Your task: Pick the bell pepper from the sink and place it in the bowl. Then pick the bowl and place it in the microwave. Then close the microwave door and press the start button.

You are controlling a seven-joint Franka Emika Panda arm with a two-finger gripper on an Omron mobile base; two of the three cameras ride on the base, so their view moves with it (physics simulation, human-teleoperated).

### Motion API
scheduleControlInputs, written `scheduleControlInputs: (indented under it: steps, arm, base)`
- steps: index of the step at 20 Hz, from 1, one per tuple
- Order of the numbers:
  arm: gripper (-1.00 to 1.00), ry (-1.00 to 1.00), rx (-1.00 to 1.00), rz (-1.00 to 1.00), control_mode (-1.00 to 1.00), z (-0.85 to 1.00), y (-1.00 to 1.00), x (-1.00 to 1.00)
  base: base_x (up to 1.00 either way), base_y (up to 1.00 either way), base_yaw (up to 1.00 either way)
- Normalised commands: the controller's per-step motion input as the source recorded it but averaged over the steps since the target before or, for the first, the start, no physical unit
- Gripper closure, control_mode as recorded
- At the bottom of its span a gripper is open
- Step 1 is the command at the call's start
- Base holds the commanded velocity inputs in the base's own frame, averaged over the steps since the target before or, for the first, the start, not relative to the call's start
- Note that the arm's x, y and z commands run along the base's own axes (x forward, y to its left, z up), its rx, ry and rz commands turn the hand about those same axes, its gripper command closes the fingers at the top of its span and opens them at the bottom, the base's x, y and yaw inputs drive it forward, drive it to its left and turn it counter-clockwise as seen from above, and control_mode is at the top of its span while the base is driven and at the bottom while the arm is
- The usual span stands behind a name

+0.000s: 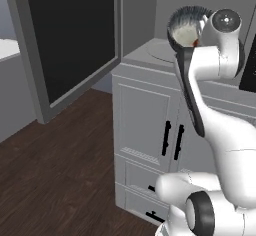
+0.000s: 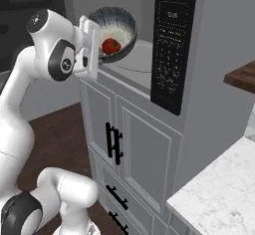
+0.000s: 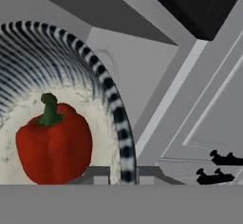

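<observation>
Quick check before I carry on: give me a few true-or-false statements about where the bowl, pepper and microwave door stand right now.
1. The bell pepper lies inside the bowl. True.
2. The bowl rests on the turntable plate. False: the pincer holds it by the rim, raised and tilted, at the mouth of the microwave.
3. The microwave door is shut. False: it stands swung wide open.
4. The pepper is red with a green stem. True.
5. The bowl is empty. False: it holds the pepper.
</observation>
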Motion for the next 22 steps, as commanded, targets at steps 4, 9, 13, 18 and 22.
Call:
scheduleControlInputs:
  steps: [4, 9, 13, 18, 22]
  arm:
    - [1.0, 0.07, 0.0, 0.0, -1.0, -0.09, -0.19, 0.63]
    - [1.0, 0.06, 0.0, 0.0, -1.0, -0.16, -0.17, 0.64]
    - [1.0, 0.05, 0.0, 0.0, -1.0, -0.27, -0.21, 0.61]
    - [1.0, 0.05, 0.0, 0.0, -1.0, -0.37, -0.26, 0.37]
    - [1.0, 0.0, 0.0, 0.0, -1.0, -0.29, -0.23, 0.26]
  base:
    - [0.0, 0.0, 0.0]
    - [0.0, 0.0, 0.0]
    - [0.0, 0.0, 0.0]
    - [0.0, 0.0, 0.0]
    - [0.0, 0.0, 0.0]
